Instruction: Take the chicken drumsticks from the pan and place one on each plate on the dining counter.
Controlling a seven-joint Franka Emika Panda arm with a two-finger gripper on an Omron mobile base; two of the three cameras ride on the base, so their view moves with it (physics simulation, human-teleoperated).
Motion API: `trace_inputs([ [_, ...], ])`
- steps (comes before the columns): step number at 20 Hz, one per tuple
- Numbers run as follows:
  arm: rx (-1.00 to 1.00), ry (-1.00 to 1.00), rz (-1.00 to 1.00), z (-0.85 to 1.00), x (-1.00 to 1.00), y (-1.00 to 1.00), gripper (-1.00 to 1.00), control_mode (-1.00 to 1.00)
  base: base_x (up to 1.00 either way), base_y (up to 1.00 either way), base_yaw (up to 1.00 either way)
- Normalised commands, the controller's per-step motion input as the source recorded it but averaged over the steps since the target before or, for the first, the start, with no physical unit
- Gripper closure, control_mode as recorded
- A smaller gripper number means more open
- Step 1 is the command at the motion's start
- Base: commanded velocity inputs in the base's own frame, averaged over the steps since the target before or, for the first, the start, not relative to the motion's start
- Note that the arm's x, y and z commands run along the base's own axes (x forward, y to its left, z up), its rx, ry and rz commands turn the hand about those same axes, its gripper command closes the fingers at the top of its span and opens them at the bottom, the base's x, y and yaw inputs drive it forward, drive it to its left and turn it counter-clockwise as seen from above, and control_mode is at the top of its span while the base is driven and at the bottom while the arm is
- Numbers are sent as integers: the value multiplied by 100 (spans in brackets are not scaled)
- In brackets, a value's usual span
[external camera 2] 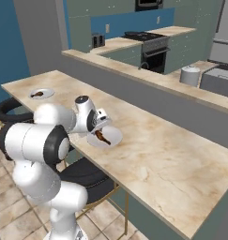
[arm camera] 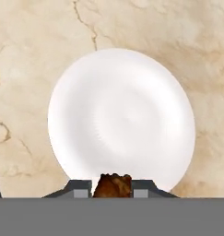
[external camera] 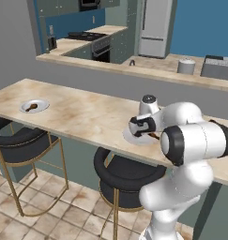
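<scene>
Left base view: The white arm rises from the lower right and bends forward over the near edge of the tabletop (external camera: 82, 117), a long beige marble-patterned surface on a grey-green base. The end effector (external camera: 150, 135) hangs over the near plate (external camera: 133, 137), a shallow white disc close to the tabletop's front edge. A dark brown sliver of the held drumstick (external camera: 154, 136) shows below the wrist, above the plate. The far plate (external camera: 34, 106) lies well apart toward the left end of the tabletop, with a second drumstick (external camera: 32, 107) on it. Two black-cushioned stools (external camera: 21, 143) with gold legs stand in front of the base. The jaw spacing cannot be judged from this angle.

Right base view: The arm rises from the lower left. The end effector (external camera 2: 101, 134) is over the near plate (external camera 2: 113, 139), and the held drumstick (external camera 2: 102, 137) appears as a reddish-brown piece just above the plate surface; whether it touches the plate cannot be determined. The far plate (external camera 2: 41, 93) with its second drumstick (external camera 2: 38, 94) sits near the tabletop's (external camera 2: 153, 150) far left corner.

Hand view: The near plate (arm camera: 122, 117) lies directly below the camera, on the marble tabletop (arm camera: 26, 55). The two dark fingertips (arm camera: 81, 188) stand close together at the bottom edge, pinching the held drumstick (arm camera: 113, 185) between them.
</scene>
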Motion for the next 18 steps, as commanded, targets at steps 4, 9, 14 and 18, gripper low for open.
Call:
trace_inputs([
  [4,-7,12,0,-16,83,0,100,-100,0,0,0],
  [9,-8,4,0,-50,74,0,100,-100,0,0,0],
  [14,-5,0,0,-64,53,0,100,-100,0,0,0],
  [18,0,-3,0,-65,11,0,100,-100,0,0,0],
])
